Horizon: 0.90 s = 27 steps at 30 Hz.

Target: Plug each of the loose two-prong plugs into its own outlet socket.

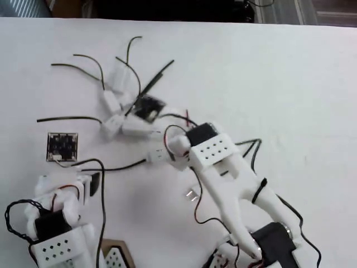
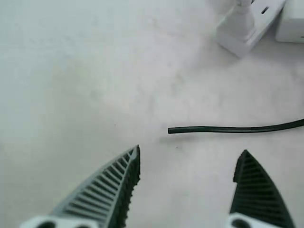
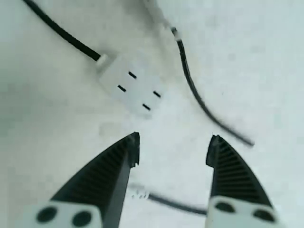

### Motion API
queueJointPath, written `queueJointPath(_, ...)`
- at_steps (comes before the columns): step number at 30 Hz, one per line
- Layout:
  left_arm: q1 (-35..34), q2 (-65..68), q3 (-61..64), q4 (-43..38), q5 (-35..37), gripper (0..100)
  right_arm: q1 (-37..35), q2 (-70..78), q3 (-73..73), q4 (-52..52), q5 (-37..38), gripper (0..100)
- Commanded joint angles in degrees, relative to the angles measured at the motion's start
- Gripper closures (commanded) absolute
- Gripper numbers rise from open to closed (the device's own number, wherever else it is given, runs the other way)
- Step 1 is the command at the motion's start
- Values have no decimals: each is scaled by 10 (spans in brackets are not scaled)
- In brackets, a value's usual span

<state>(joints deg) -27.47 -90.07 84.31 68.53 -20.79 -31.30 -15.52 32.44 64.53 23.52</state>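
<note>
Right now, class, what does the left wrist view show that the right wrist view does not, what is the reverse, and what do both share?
Left wrist view: a straight black cable with a loose end, and white plastic connector pieces farther off.

Right wrist view: a white rectangular socket block with four slots facing up, a black cord leaving it, and a thin curved black wire.

Both: the white table, with the view's own gripper open over it, the left gripper and the right gripper.

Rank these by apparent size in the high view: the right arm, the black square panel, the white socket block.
1. right arm, by far the largest.
2. black square panel.
3. white socket block, smaller than the panel in what shows of it.
</note>
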Motion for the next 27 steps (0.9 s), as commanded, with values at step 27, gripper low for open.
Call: queueJointPath(27,-3,-7,-4,-9,0,687,19,-16,223,-73,-427,787)
